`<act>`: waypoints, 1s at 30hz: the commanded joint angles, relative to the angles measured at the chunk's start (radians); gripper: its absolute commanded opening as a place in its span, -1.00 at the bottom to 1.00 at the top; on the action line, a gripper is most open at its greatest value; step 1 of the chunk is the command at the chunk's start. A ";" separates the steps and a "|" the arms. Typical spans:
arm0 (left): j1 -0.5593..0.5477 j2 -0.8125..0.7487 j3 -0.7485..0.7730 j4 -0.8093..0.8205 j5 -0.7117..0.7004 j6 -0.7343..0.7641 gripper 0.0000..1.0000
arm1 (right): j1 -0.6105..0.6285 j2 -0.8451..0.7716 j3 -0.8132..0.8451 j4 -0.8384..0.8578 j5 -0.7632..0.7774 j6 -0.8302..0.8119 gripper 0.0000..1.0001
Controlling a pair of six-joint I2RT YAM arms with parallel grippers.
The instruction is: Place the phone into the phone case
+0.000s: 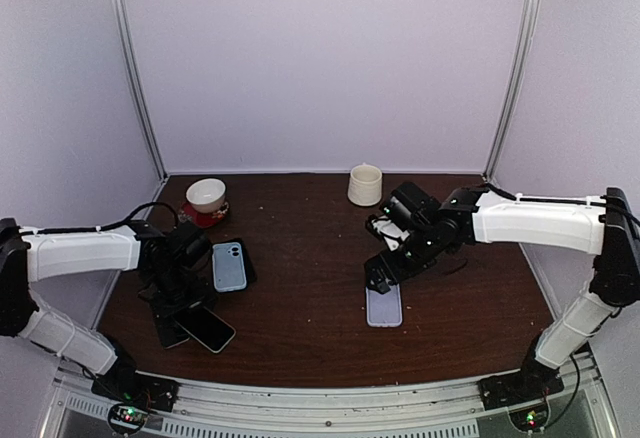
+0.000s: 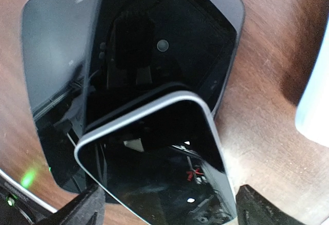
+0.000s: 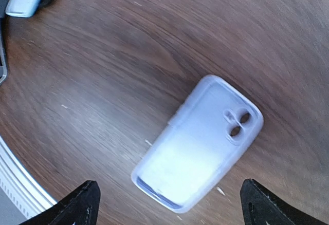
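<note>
Silver-rimmed phone, cut off below, partly hides a black slab.

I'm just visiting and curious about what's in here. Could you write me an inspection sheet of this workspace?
Surface: dark wooden table, a few pale specks.
Job's things: silver-edged phone, screen up, lying over dark flat items, cases or phones, cannot tell; pale translucent case flat on the table, apart from the phones.
Clutter: light blue phone case; bowl on a red coaster; cream cup.
Grippers: left gripper open, straddling the silver-edged phone; right gripper open above the pale translucent case.
Cables: thin cable along each arm.
Surroundings: plain pale walls, metal corner posts.
</note>
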 commanded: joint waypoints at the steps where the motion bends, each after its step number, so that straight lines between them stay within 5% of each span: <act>1: -0.004 0.055 0.002 0.077 0.003 0.075 0.76 | 0.073 0.099 0.092 0.114 -0.019 -0.041 0.98; 9: -0.011 0.164 0.018 0.281 0.180 0.115 0.66 | 0.120 0.183 0.153 0.124 -0.007 -0.032 0.97; 20: -0.122 0.417 0.254 0.394 0.338 0.138 0.65 | 0.121 0.109 0.101 0.036 0.184 0.080 0.99; 27: -0.132 0.330 0.281 0.303 0.233 0.245 0.63 | 0.128 0.046 0.068 0.036 0.224 0.133 0.99; 30: -0.105 0.255 0.280 0.205 0.157 0.416 0.55 | 0.130 0.046 0.072 0.035 0.228 0.137 0.99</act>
